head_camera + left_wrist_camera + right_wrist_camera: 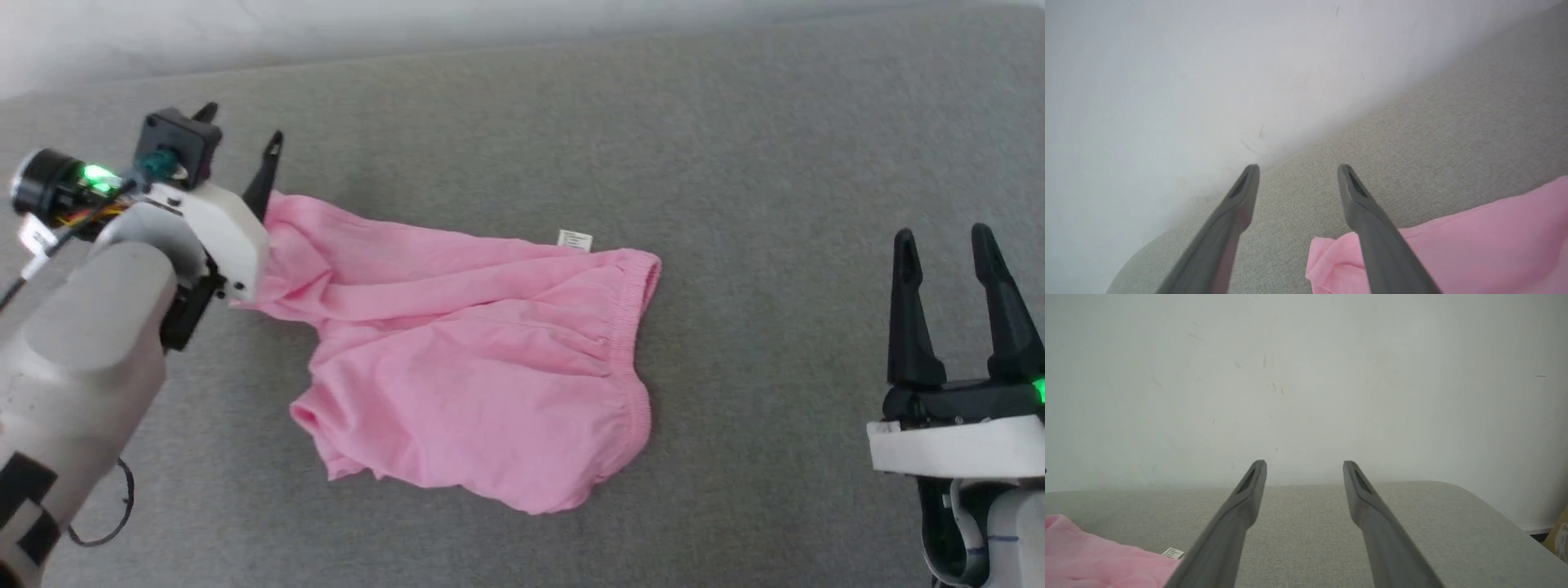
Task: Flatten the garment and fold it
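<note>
My left end effector [242,124] is wide open and holds nothing. The garment [473,367], a pair of pink shorts, lies rumpled on the grey counter [735,122]. 1 corner of it sits right by 1 finger [1372,228] of my left end effector. I cannot tell if they touch. The rest spreads away toward my right side. My right end effector [940,235] is wide open too, empty, and well apart from the shorts. The gathered waistband [637,343] is the side nearest it. A small white tag [575,239] sticks out at the far edge.
</note>
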Controlling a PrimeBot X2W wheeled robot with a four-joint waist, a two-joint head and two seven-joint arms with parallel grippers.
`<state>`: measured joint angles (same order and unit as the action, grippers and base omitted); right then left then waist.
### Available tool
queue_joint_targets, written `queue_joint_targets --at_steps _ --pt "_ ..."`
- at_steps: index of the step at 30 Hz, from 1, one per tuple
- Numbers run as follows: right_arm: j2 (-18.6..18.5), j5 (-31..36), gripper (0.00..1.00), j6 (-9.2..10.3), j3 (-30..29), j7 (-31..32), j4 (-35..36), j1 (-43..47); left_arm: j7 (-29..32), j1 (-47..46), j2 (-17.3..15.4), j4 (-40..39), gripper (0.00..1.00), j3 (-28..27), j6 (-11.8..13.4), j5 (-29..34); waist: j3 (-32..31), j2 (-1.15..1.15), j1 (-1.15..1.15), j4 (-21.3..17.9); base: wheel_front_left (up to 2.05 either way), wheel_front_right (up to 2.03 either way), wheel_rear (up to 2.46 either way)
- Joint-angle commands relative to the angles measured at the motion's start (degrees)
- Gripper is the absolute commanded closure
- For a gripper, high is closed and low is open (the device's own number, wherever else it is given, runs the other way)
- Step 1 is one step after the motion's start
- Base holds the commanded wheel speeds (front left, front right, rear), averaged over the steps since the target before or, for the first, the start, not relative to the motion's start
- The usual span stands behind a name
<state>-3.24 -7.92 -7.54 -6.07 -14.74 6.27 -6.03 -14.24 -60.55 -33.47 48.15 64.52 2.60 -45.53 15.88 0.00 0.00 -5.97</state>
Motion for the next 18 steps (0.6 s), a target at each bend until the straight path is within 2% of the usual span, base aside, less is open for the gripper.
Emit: queue_joint_targets --at_steps 1,3,6,14,18 --pt "-0.1 0.6 0.0 0.05 0.0 -0.3 0.1 0.8 -0.4 1.7 -0.5 -1.9 0.0 -0.4 0.9 0.8 -4.3 0.0 0.0 4.3 0.0 0.0 0.0" --pt "-0.2 0.6 0.0 0.05 -0.1 -0.3 0.1 1.7 -0.5 4.1 -1.0 -6.4 0.0 -0.3 0.6 0.6 -5.3 0.0 0.0 5.5 0.0 0.0 0.0" --pt "-0.4 0.7 0.0 0.05 -0.2 -0.3 0.0 2.8 3.1 6.5 -2.8 -13.3 0.0 0.6 -1.7 -1.4 -6.3 0.0 0.0 6.7 0.0 0.0 0.0" --pt "-0.6 0.5 0.0 0.05 0.2 -0.3 -0.1 3.6 22.0 7.1 -11.3 -33.3 0.0 4.7 -5.2 -5.1 -6.7 0.0 0.0 7.6 0.0 0.0 0.0" --pt "-0.6 0.1 0.0 0.05 0.7 -0.3 -0.3 3.1 29.6 8.3 -13.6 -39.3 0.0 6.0 -6.0 -8.0 -6.0 0.0 0.0 6.9 0.0 0.0 0.0"
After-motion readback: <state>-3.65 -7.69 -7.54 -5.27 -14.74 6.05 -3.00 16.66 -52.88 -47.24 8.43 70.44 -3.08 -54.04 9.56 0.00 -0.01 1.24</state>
